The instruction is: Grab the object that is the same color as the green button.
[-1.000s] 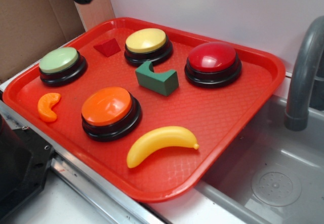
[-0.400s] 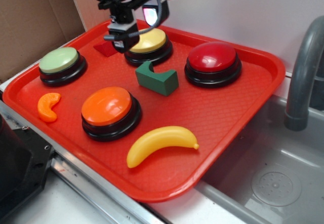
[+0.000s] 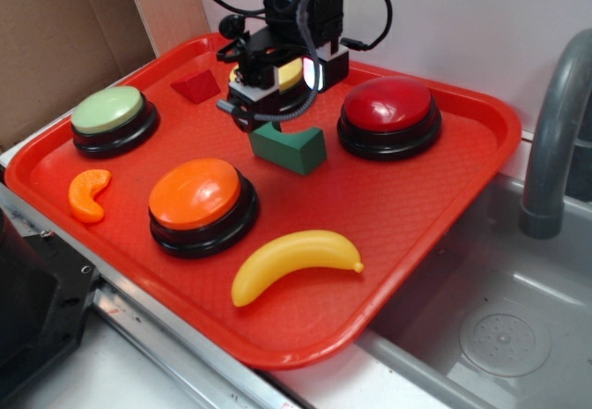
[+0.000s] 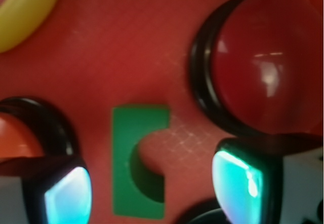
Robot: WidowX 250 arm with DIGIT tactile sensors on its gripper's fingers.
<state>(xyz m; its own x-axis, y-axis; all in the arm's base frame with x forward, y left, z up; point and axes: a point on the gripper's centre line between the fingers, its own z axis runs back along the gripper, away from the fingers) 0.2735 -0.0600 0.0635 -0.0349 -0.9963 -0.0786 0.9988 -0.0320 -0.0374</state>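
Observation:
The dark green block (image 3: 289,148) with a curved notch lies on the red tray (image 3: 435,205) between the buttons. My gripper (image 3: 262,116) hovers just above and behind the block, open and empty. In the wrist view the block (image 4: 132,163) lies between my fingers (image 4: 67,196), nearer the left one, with the gripper (image 4: 152,191) open around it and not touching. The pale green button (image 3: 111,113) stands at the tray's left side, away from the gripper.
A yellow button (image 3: 292,78) is partly hidden behind the gripper. A red button (image 3: 388,113), an orange button (image 3: 199,196), a yellow banana (image 3: 291,261), an orange slice (image 3: 88,194) and a dark red block (image 3: 196,85) share the tray. A sink (image 3: 499,335) and faucet (image 3: 555,141) are at the right.
The gripper came in from the top left, passed the yellow button and has come down to the right, now over the green block. Nothing on the tray has moved.

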